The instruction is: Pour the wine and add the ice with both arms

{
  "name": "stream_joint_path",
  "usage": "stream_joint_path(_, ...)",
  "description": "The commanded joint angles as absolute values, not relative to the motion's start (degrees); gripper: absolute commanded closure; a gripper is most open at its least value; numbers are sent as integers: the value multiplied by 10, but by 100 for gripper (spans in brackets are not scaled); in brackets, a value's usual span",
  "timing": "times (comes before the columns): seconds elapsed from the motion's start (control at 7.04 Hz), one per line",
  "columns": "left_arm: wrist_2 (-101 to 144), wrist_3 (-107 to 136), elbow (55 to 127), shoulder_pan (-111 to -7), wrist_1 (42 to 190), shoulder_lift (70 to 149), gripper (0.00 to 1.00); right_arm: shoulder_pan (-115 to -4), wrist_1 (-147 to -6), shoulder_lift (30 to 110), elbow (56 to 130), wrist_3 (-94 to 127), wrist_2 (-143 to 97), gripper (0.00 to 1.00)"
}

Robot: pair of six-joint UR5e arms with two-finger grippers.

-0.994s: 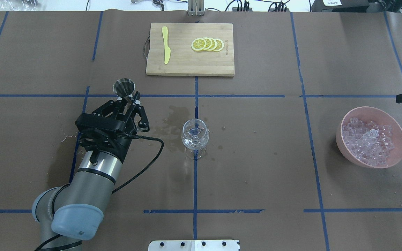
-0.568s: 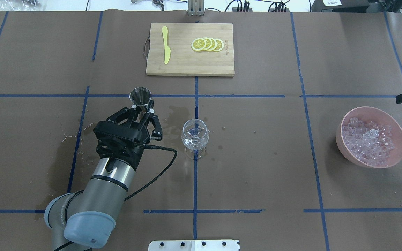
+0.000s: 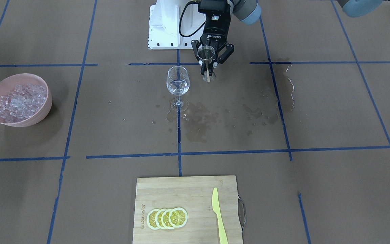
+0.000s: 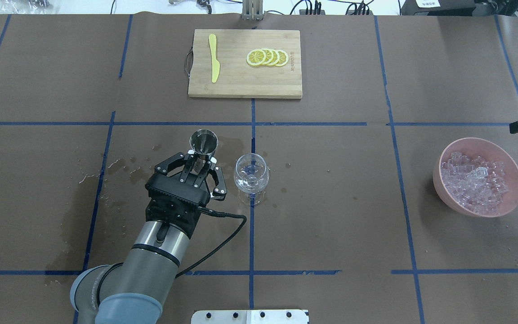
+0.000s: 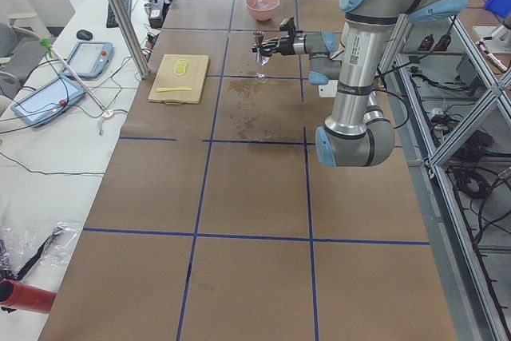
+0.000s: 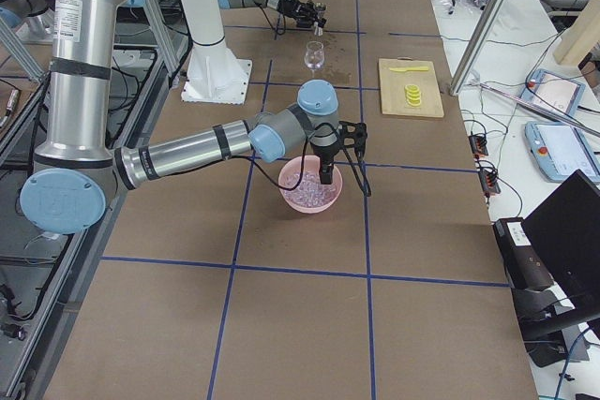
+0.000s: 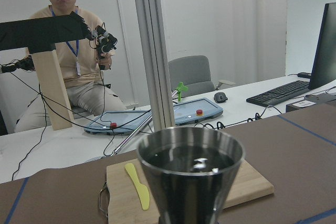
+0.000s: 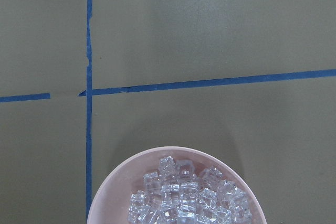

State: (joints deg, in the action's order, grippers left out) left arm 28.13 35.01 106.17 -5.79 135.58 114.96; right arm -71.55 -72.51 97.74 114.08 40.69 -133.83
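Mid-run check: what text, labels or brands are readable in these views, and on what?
"ROBOTIQ": on the body of the left gripper.
Engraved mark along one edge of the cutting board: too small to read.
Sticker on the left arm: blurred, unreadable.

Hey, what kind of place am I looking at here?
Probably a robotics lab staging a drink-making trial: a robot arm at a table gridded with blue tape, tablets on a side desk, and a person seated nearby.

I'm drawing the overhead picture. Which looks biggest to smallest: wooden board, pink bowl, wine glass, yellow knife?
1. Wooden board
2. Pink bowl
3. Wine glass
4. Yellow knife, about as long as the glass looks but much thinner
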Motion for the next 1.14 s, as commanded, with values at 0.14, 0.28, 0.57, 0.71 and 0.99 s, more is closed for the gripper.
stream_joint_path(0.14, 280, 283, 1064, -52, 1298, 1171, 100, -714, -725, 977, 1141, 408, -1339, 0)
stream_joint_path(0.28, 279, 248, 1064, -52, 1298, 1171, 100, -713, -725, 976, 1141, 408, -1338, 0)
stream_joint_path(0.57, 247, 148, 1061, -52, 1297, 1173, 100, -711, -725, 976, 1141, 408, -1338, 0)
stream_joint_path(0.71, 239, 103, 1061, -52, 1297, 1174, 100, -710, -725, 976, 1141, 408, -1339, 0)
stream_joint_path(0.99, 224, 36, 1060, -52, 1297, 1175, 100, -709, -725, 976, 1140, 408, -1339, 0)
